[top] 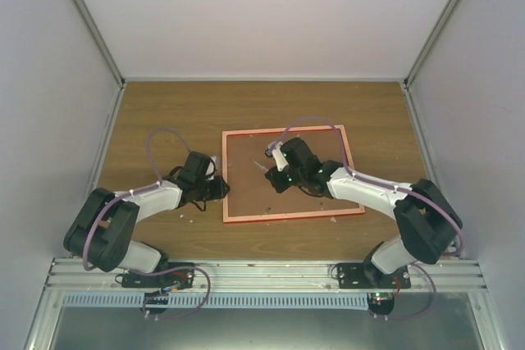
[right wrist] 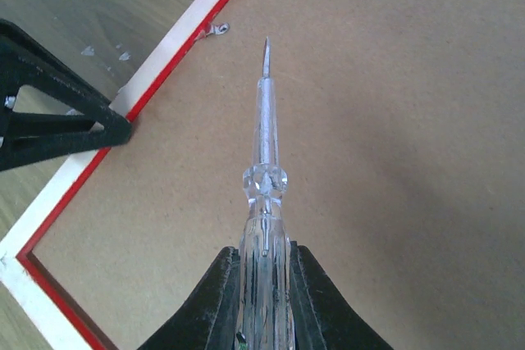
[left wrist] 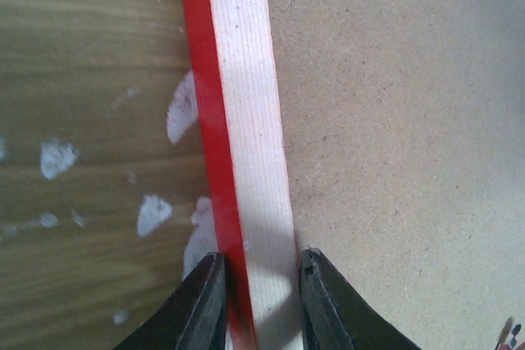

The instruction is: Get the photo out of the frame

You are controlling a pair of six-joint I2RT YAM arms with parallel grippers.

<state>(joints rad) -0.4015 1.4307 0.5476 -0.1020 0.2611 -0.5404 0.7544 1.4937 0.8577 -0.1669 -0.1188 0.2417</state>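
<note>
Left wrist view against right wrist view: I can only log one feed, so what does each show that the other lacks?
Only left wrist: both fingers of the left pincer straddling the frame rail, red edge beside pale wood. Only right wrist: the right pincer holding a clear screwdriver, its tip toward a metal tab. Both: the frame, the brown backing board, the left pincer.

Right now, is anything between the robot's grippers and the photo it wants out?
Yes. The frame lies back-up, and a brown backing board fills it; no photo shows. A small metal clip sits at the board's edge, near the tip of the right gripper's screwdriver.
</note>
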